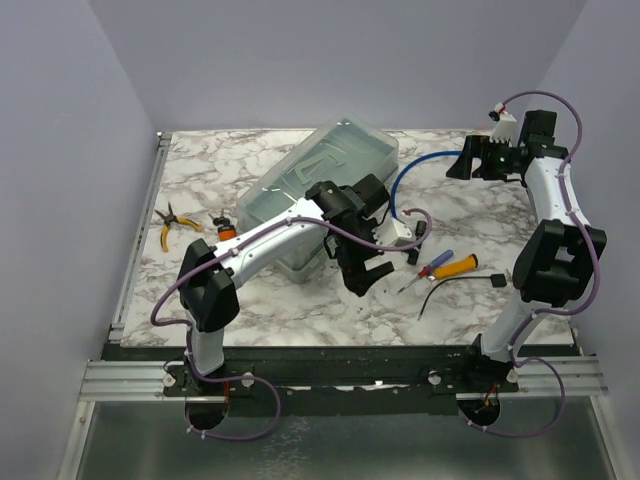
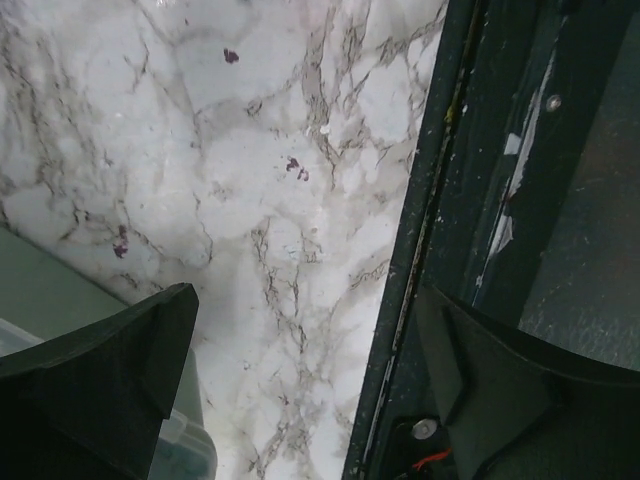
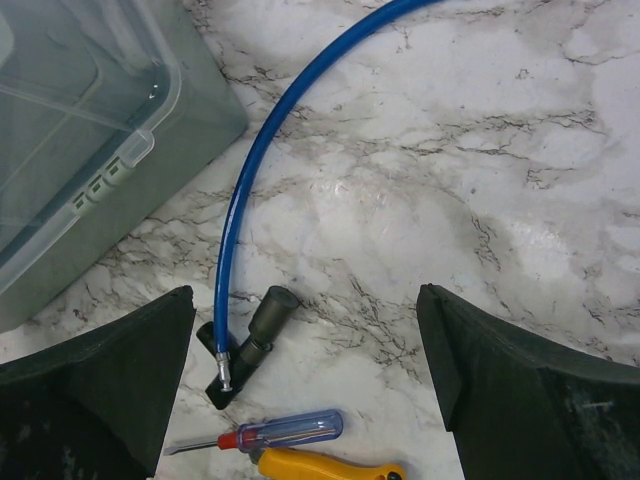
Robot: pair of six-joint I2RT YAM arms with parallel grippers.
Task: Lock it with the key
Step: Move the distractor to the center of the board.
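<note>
**Right wrist view shows the lock lying free, both pincers empty**

The right wrist view has the lock barrel (image 3: 264, 318) on the marble table (image 3: 480, 200), just above two screwdrivers (image 3: 290, 430) and at 4 o'clock from the clear plastic box (image 3: 80, 120). Its long axis runs from 7 o'clock to 1 o'clock, with the fat end toward 1 o'clock. The blue cable (image 3: 236, 210) enters at the 7 o'clock end, rises toward 12, then bends off toward 1 o'clock. Which end carries the keyway cannot be told.

From above, the lock sits right of the table's middle, at about 2 o'clock from the left gripper (image 1: 367, 277). That gripper hangs over bare marble with its jaws spread wide and nothing between them. The right gripper (image 1: 466, 160) is at the far right, equally wide and empty.

The job looks to be at its first step: no key is in hand. A small black piece (image 1: 496, 281) on a thin dark cord, at 4 o'clock from the lock, may be the key, but it is too small to tell. The next move calls for finding the key and pinching its head with the blade left free. The other arm would need to steady the barrel, so the blade can go in along that 7-to-1 axis.
</note>
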